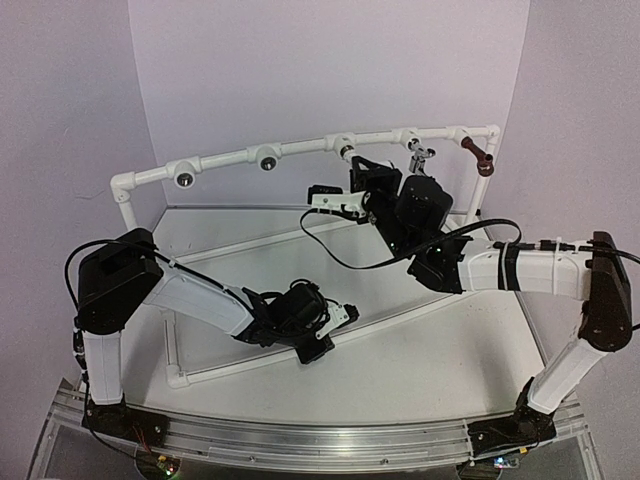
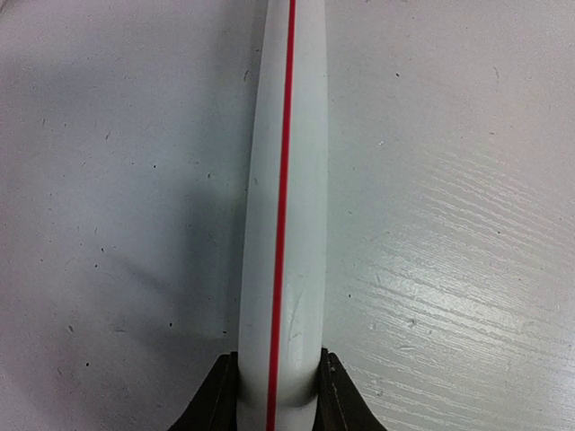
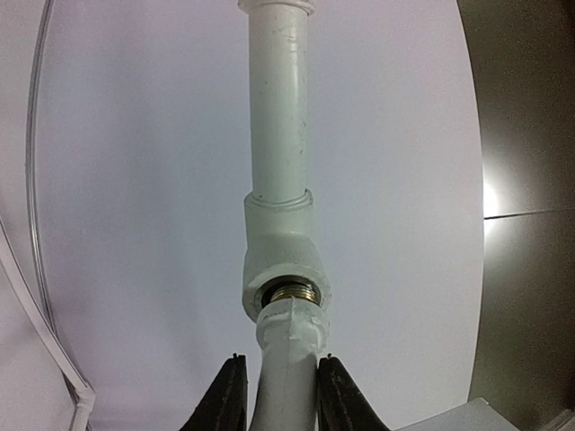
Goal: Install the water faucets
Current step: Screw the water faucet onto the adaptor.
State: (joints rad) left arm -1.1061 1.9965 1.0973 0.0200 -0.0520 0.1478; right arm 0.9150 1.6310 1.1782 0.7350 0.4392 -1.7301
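At the tee (image 3: 280,260), right pincer (image 3: 281,361) grips white faucet (image 3: 287,330).

We see soft, even light from overhead. In the left wrist view glare whitens the table (image 2: 467,287) at lower right, and a dim shadow lies left of the pipe (image 2: 305,180). In the right wrist view the white faucet (image 3: 287,359) is slightly blurred.
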